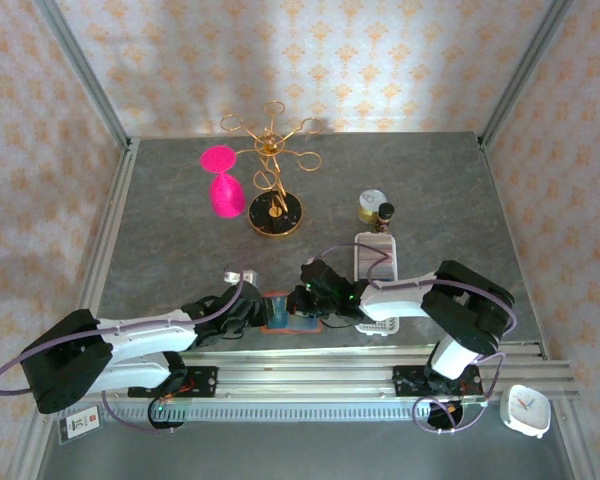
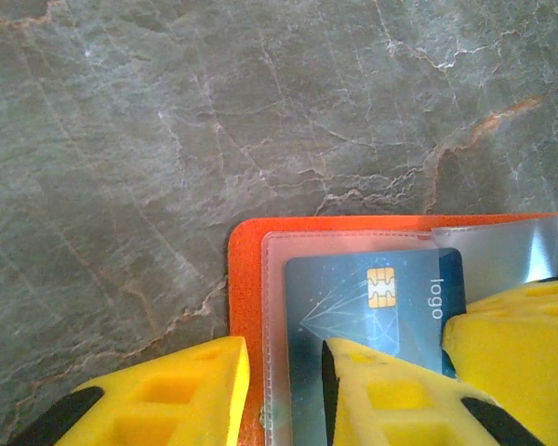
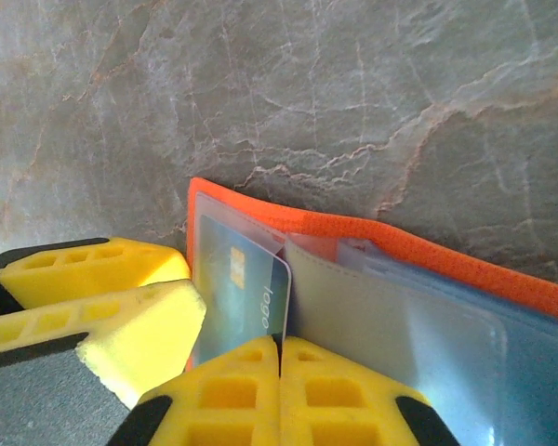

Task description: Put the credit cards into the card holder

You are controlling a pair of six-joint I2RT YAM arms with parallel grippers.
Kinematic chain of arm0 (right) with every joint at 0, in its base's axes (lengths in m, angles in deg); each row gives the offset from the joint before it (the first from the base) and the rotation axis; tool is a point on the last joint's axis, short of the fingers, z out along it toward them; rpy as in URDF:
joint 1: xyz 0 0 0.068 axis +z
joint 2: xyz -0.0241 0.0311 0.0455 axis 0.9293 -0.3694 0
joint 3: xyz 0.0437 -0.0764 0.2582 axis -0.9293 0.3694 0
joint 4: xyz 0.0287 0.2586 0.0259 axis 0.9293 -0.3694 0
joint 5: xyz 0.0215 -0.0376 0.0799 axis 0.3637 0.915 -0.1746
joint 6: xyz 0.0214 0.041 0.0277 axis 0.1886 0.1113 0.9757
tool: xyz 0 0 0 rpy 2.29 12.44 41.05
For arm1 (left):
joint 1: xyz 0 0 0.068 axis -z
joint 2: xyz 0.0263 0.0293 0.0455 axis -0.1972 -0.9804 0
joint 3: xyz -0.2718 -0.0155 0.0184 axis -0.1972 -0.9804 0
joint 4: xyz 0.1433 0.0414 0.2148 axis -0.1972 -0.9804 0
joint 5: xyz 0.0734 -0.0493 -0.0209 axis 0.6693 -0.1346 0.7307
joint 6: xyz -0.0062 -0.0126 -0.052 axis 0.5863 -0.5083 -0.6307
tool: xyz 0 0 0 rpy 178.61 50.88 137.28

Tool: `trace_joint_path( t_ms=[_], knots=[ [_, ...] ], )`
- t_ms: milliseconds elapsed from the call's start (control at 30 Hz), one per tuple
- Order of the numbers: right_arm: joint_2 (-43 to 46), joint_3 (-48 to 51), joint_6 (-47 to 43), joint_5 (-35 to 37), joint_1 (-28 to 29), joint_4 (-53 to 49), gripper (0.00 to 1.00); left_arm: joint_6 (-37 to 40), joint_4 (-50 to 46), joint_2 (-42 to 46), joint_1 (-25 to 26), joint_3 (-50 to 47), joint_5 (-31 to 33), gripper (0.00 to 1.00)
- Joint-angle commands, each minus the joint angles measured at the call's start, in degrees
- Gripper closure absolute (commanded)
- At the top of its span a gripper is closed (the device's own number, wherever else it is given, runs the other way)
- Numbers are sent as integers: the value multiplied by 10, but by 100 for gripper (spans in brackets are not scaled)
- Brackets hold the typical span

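Finding left gripper point(image 2: 284, 372) parted, straddling card holder point(image 2: 245, 279) edge; right gripper point(image 3: 279, 358) clenched against blue credit card point(image 3: 246, 293), pinch undeterminable. Judging card light, stiff, slick, sitting in clear pocket point(image 2: 273, 307) just ahead of fingertips; advising pinching its trailing edge, pushing squarely.

Tabletop point(image 2: 167, 139): grey stone-look surface, matt, veined with pale and rusty lines; card holder point(image 3: 446, 253), lower right: fuzzy cloth-like orange rim, glossy clear plastic sleeves point(image 2: 507, 251); credit card point(image 2: 381, 297), lower centre: smooth shiny teal plastic, gold metallic chip point(image 2: 380, 287); right gripper point(image 3: 281, 346): matt yellow pads, plastic or foam; stand point(image 1: 273, 180), upper centre: bright gold wire, glossy black base.
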Motion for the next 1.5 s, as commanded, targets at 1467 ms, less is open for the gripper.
trace_joint_path(
  t_ms=[1467],
  knots=[
    [110,-21,-30,145,13,-173,61,9,-34,-85,1,-7,22,77]
  ],
)
